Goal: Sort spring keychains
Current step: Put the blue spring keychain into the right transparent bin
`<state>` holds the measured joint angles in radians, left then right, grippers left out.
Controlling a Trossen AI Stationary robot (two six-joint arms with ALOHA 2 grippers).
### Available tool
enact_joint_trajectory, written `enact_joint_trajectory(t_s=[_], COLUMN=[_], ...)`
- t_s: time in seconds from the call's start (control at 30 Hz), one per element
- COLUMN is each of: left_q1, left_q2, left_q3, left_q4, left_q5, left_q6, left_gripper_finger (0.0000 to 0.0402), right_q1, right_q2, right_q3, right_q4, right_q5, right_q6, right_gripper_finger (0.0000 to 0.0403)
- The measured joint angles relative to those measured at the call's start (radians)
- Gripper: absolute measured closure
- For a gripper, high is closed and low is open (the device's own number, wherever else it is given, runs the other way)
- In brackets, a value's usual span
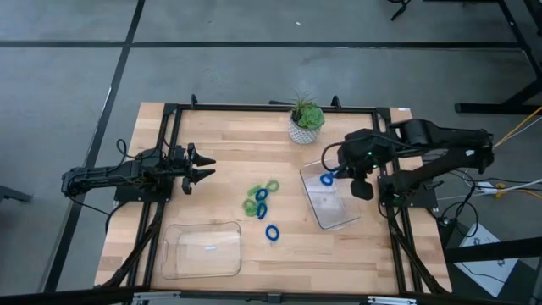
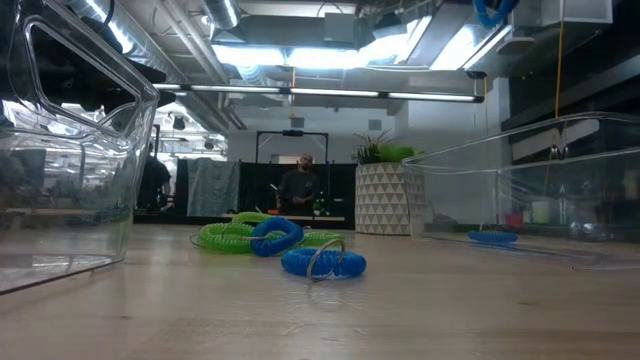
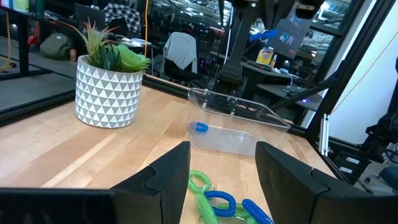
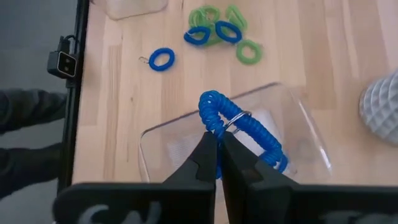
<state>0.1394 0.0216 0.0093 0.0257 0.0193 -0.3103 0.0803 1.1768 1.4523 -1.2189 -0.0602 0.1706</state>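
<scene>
Several spring keychains, light green and bright blue, lie in a pile (image 1: 261, 199) at mid-table, also seen in the low view (image 2: 262, 236). One blue keychain (image 1: 272, 231) lies alone nearer the front edge. Another blue one (image 2: 493, 237) rests on the floor of the right clear tray (image 1: 339, 216). My right gripper (image 4: 216, 146) hovers over that tray, shut on a blue keychain (image 4: 245, 127). My left gripper (image 3: 222, 186) waits open at the table's left side (image 1: 199, 167), pointing toward the pile. My right gripper pinches the blue keychain's coil (image 4: 211, 124) between its two fingers. The fingers come from above, pointing down. The keychain is lifted clear above the right tray, and its metal ring (image 4: 233, 118) shows beside the fingertips.
A second clear tray (image 1: 201, 250) stands at the front left. A potted plant in a white patterned pot (image 1: 306, 121) sits at the far edge, just beyond the right tray. Bare wood lies between the pile and the left gripper. A person shows far off in the room (image 2: 300, 185).
</scene>
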Motion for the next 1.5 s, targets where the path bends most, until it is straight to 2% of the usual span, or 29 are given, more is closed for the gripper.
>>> enact_joint_trajectory(t_s=[0.3, 0.73, 1.27, 1.5], left_q1=[0.0, 0.0, 0.0, 0.0], left_q2=[0.0, 0.0, 0.0, 0.0], left_q3=[0.0, 0.0, 0.0, 0.0], left_q4=[0.0, 0.0, 0.0, 0.0], left_q5=[0.0, 0.0, 0.0, 0.0], left_q6=[0.0, 0.0, 0.0, 0.0], left_gripper_finger=[0.0224, 0.0224, 0.0224, 0.0224], right_q1=[0.0, 0.0, -0.12, -0.133], right_q2=[-0.035, -0.034, 0.014, 0.022], right_q3=[-0.121, -0.316, -0.33, -0.33], right_q4=[0.012, 0.242, 0.294, 0.284], right_q5=[0.043, 0.039, 0.028, 0.005], right_q6=[0.06, 0.062, -0.026, -0.055], right_gripper_finger=[0.0396, 0.0396, 0.0389, 0.0388])
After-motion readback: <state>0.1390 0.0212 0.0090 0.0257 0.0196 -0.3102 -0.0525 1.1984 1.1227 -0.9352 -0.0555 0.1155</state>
